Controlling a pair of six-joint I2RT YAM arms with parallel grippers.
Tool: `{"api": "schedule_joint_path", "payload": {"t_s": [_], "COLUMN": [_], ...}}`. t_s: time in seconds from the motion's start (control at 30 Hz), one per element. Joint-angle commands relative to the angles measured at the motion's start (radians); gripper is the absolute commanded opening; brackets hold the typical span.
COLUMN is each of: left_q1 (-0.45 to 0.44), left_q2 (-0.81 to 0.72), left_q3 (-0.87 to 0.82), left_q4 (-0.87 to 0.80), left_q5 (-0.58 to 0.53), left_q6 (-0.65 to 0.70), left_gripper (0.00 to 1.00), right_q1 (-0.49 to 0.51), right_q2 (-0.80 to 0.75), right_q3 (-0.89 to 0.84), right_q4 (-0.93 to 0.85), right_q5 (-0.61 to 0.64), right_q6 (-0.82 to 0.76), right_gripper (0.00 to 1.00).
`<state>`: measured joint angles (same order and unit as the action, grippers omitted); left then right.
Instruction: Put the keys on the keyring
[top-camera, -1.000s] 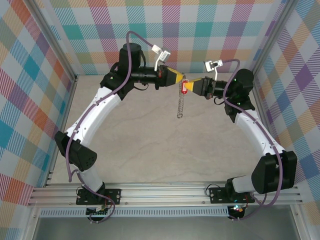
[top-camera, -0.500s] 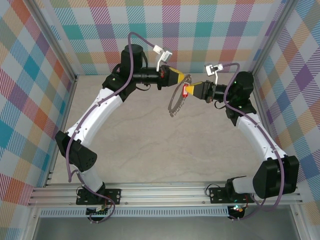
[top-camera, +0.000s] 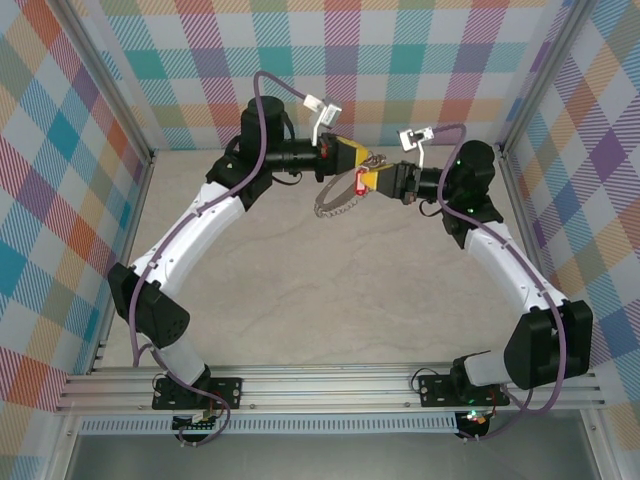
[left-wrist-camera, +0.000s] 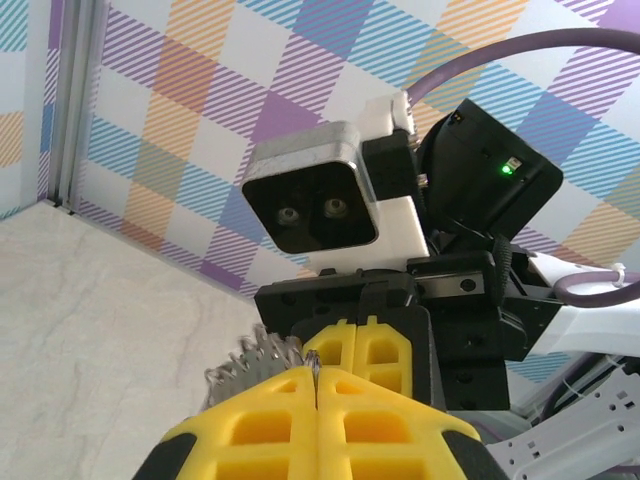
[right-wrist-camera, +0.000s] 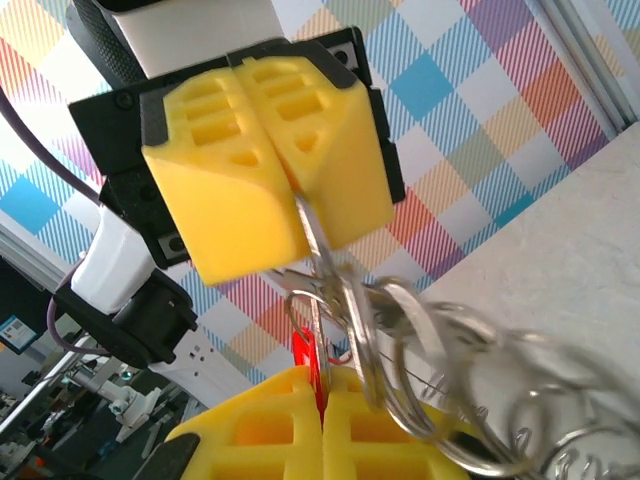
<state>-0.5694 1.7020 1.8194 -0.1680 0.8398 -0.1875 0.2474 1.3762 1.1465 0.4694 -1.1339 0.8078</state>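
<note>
Both arms meet high at the back of the cell. My left gripper (top-camera: 369, 158) is shut on the top of the keyring (top-camera: 333, 202), a beaded silvery ring that trails down and left from its tips. In the left wrist view the ring's wire sits pinched at the left gripper (left-wrist-camera: 318, 372), with beads (left-wrist-camera: 245, 362) showing to the left. My right gripper (top-camera: 364, 181) faces it tip to tip, shut on the key's red tag (top-camera: 357, 184). In the right wrist view the right gripper (right-wrist-camera: 322, 378) holds the key (right-wrist-camera: 304, 352) against the keyring's loops (right-wrist-camera: 440, 345); whether it is threaded is unclear.
The pale marble-look table (top-camera: 320, 290) lies below, walled by checked panels (top-camera: 80, 150) on three sides. An aluminium rail (top-camera: 330, 385) runs along the near edge by the arm bases. The left arm's yellow fingers (right-wrist-camera: 265, 160) hang just above my right jaws.
My right gripper has shifted slightly left; the left one has barely moved. The keyring, which hung straight down a second ago, has swung up and to the left.
</note>
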Motion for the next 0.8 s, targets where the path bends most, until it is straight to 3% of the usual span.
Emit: {"api": "schedule_joint_path", "payload": {"t_s": [0.0, 0.33, 0.4, 0.47, 0.57, 0.77], "left_q1": [-0.025, -0.026, -0.026, -0.026, -0.026, -0.026], "left_q2": [-0.060, -0.119, -0.123, -0.124, -0.128, -0.125], "left_q3": [-0.033, -0.135, -0.148, -0.153, -0.161, -0.172], "left_q4": [0.111, 0.206, 0.233, 0.249, 0.262, 0.294], "left_q5": [-0.008, -0.091, -0.106, -0.114, -0.126, -0.125], "left_q6": [-0.033, -0.089, -0.106, -0.119, -0.126, -0.146], "left_gripper": [0.00, 0.00, 0.00, 0.00, 0.00, 0.00], "right_q1": [0.010, 0.007, 0.006, -0.001, -0.022, -0.073], "right_q2": [0.012, -0.042, -0.057, -0.083, -0.141, -0.263], "right_q3": [0.037, -0.026, -0.045, -0.076, -0.127, -0.164], "right_q4": [0.025, -0.095, -0.123, -0.136, -0.156, -0.246], "right_q5": [0.018, 0.071, 0.078, 0.087, 0.105, 0.144], "right_q6": [0.009, -0.066, -0.079, -0.085, -0.091, -0.120], "right_gripper": [0.00, 0.01, 0.08, 0.23, 0.33, 0.37]}}
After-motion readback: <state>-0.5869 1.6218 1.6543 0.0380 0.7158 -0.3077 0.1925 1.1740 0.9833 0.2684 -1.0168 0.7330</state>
